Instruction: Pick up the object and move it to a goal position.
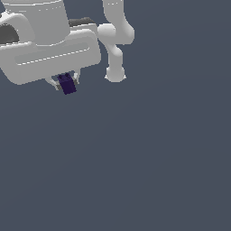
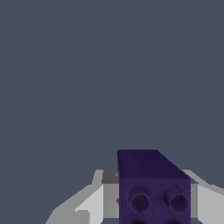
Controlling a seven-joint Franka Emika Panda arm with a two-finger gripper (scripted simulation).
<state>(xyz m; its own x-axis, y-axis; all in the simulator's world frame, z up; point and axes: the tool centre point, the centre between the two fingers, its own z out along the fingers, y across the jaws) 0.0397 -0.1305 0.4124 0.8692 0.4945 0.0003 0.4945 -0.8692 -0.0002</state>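
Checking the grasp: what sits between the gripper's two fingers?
The dark purple block sits between the gripper fingers; the exterior view shows it.

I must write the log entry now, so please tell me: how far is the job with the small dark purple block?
Done: the white gripper has its jaws shut on the small dark purple studded block, shown close in the wrist view. In hand: carrying it. Left: delivery to the goal; no goal marker shows in either view, so the remaining way cannot be judged.
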